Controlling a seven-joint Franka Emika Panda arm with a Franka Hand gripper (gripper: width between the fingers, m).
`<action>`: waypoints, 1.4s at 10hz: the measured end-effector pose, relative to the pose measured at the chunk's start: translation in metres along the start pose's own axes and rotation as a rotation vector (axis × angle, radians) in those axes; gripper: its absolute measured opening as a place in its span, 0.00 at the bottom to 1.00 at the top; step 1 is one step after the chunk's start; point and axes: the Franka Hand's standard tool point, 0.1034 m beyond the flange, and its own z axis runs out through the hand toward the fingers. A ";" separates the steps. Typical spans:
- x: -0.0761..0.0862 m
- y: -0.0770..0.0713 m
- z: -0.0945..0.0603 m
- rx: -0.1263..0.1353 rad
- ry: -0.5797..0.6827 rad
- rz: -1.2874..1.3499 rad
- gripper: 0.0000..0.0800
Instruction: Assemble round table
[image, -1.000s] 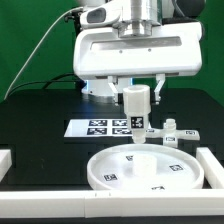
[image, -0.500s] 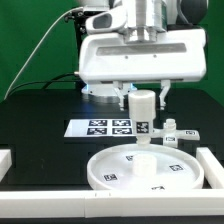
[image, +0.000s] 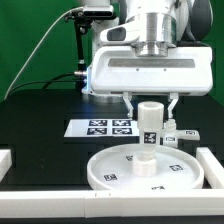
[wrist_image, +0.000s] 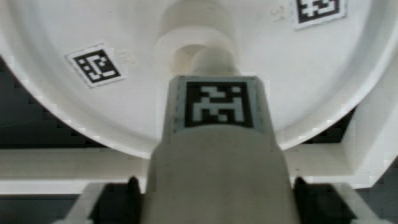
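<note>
Between the fingers of the claw (image: 150, 110), the short white cylinder leg (image: 148, 128) is clenched and held upright, and a black-and-white tag (image: 147, 139) is seen on its side. Directly beneath the claw the large rimmed disc (image: 110, 172) is laid flat on the black table (image: 40, 125) — whether the leg's lower end touches it cannot be told. Below the claw, towards the exterior view's left, the marker board (image: 103, 127) is seen; just beside the disc, a white rail (image: 212, 165) is laid.
</note>
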 end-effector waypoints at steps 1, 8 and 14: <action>-0.001 0.001 0.002 -0.002 -0.003 0.001 0.51; -0.008 0.004 0.015 -0.022 0.044 -0.017 0.51; -0.007 0.003 0.011 -0.009 -0.014 -0.004 0.79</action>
